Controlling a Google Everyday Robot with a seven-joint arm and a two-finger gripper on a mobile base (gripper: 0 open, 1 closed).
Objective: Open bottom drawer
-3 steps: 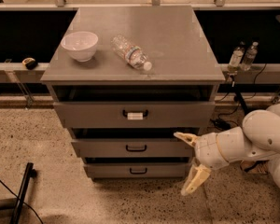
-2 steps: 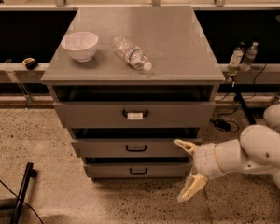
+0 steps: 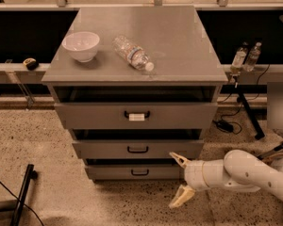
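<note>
The bottom drawer [image 3: 118, 172] is the lowest, shortest grey front of the cabinet, with a small black loop handle [image 3: 139, 173]. It sits nearly flush, pulled out only slightly. My gripper [image 3: 179, 181] is on the white arm that comes in from the right, low above the floor. It is open, with its two tan fingers [image 3: 180, 160] spread one above the other. It stands just right of the handle, in front of the drawer's right end, apart from the handle.
The middle drawer [image 3: 137, 149] and the top drawer with a white label [image 3: 136, 115] stand above. A white bowl [image 3: 81, 45] and a lying plastic bottle [image 3: 132, 53] rest on the cabinet top [image 3: 179, 41]. A black stand [image 3: 22, 192] lies at lower left, cables and bottles [image 3: 245, 55] at right.
My arm has moved left and down, so the gripper is now closer to the bottom drawer's handle. The drawers have not moved.
</note>
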